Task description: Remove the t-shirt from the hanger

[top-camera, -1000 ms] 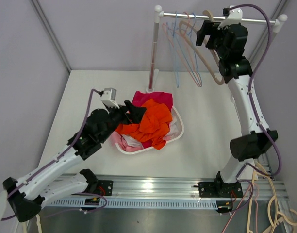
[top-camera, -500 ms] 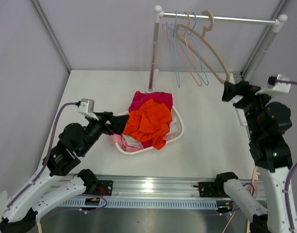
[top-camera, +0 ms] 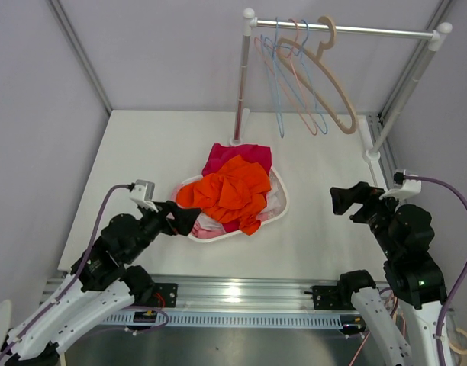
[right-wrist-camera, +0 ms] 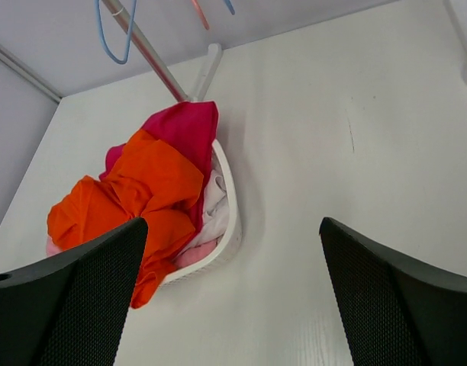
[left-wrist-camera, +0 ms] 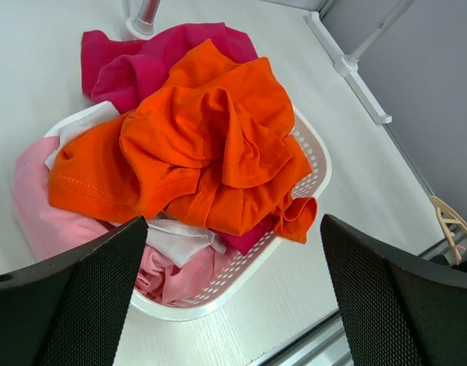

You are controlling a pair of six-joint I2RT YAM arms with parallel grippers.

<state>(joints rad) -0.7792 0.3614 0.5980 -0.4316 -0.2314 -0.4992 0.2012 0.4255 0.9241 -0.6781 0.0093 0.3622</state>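
Note:
An orange t-shirt (top-camera: 232,187) lies crumpled on top of a white basket (top-camera: 281,207), off any hanger; it also shows in the left wrist view (left-wrist-camera: 195,145) and the right wrist view (right-wrist-camera: 138,194). Several bare hangers (top-camera: 317,72) hang on the rail at the back right. My left gripper (top-camera: 180,219) is open and empty, just left of the basket. My right gripper (top-camera: 348,200) is open and empty above the table, right of the basket.
The basket also holds a magenta garment (top-camera: 235,155), a pink one (left-wrist-camera: 35,206) and a white one (left-wrist-camera: 180,236). The rail stand's upright pole (top-camera: 241,84) rises behind the basket. A loose beige hanger (left-wrist-camera: 449,221) lies beyond the table's front right edge.
Both arms have drawn back toward their bases. My right gripper has come down from the rail to low on the right. My left gripper has pulled off the pile.

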